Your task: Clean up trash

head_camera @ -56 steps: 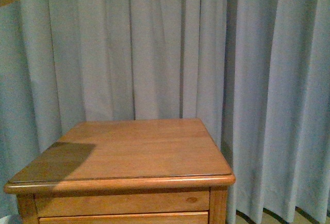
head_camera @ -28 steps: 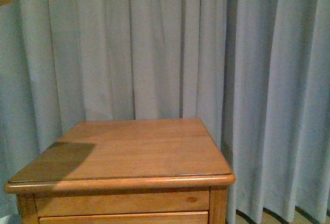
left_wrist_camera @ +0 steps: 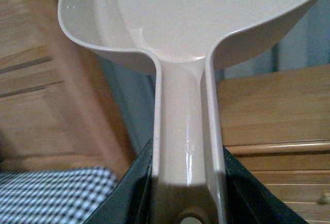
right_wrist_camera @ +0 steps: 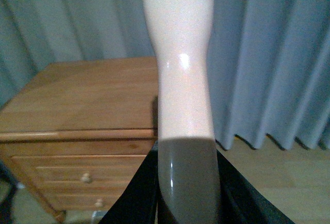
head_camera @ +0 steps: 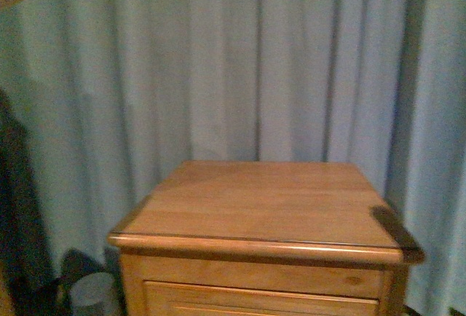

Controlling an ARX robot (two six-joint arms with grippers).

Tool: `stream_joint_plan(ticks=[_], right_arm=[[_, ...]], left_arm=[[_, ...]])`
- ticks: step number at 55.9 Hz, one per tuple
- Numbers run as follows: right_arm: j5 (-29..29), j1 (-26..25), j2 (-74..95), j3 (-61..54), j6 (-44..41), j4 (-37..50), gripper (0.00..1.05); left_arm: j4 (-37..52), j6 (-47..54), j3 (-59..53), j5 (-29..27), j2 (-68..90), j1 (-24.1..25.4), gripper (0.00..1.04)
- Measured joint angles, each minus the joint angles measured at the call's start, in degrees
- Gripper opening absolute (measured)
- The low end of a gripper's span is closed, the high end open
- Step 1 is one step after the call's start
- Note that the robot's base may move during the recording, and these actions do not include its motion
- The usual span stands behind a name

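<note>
No trash shows in any view. My left gripper (left_wrist_camera: 186, 203) is shut on the handle of the pale pink dustpan (left_wrist_camera: 185, 17), whose scoop spreads out beyond the fingers and looks empty where I can see into it. The glossy pale pink brush handle (right_wrist_camera: 180, 59) runs straight out from my right gripper (right_wrist_camera: 185, 193), which is shut on it; the bristles are out of view. Neither arm appears in the front view.
A wooden nightstand (head_camera: 269, 210) with drawers stands before grey-blue curtains (head_camera: 233, 61); it also shows in the right wrist view, nightstand (right_wrist_camera: 82, 95). A small grey bin (head_camera: 93, 294) sits on the floor at its left. Checked fabric (left_wrist_camera: 51, 195) lies below the dustpan beside a wooden panel (left_wrist_camera: 41, 79).
The front view has swung left: the nightstand now sits further right in frame, and a dark shadow and the grey bin have come into view at the lower left.
</note>
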Motion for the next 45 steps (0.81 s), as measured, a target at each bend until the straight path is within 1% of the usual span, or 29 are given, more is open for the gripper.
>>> stream_joint_plan(ticks=[45], right_arm=[[-0.1, 0.1, 0.0, -0.2, 0.0, -0.1, 0.21]], left_arm=[[0.0, -0.1, -0.2, 0.2, 0.0, 0.0, 0.29]])
